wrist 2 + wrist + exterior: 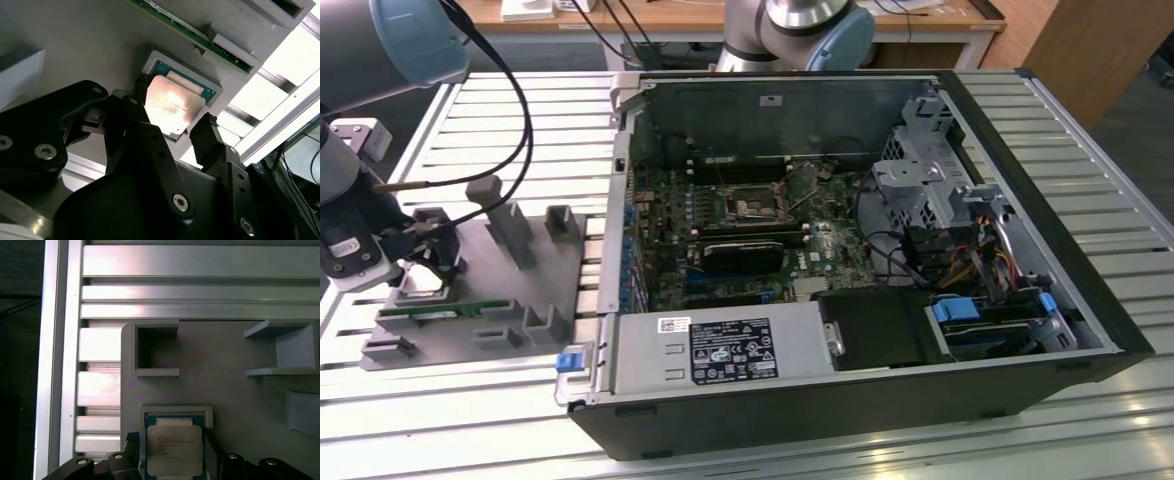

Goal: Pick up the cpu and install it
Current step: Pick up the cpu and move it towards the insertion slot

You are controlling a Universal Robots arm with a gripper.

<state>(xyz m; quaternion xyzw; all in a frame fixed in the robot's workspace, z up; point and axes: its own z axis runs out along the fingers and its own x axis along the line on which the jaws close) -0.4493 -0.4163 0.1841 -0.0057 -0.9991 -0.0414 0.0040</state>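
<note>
Second wrist view has the gripper (174, 104) open astride the cpu (172, 109), a finger (209, 136) just off each side (neither pressing yet, I judge), with it lying flat between them in a tray (75, 30) pocket, which holds it square for a grasp.

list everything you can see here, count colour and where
cpu: one, silvery top, in a pocket of the tray
memory stick: one, green, in the tray near the cpu
tray: one, grey, on the table at the exterior view's left
computer case: one, black, open, beside the tray
motherboard: one, green, inside the case
table: one, silver, slatted
other robot arm: one, grey and blue, behind the case
arm: one, grey and blue, above the tray
end effector: one, black, at the cpu
</note>
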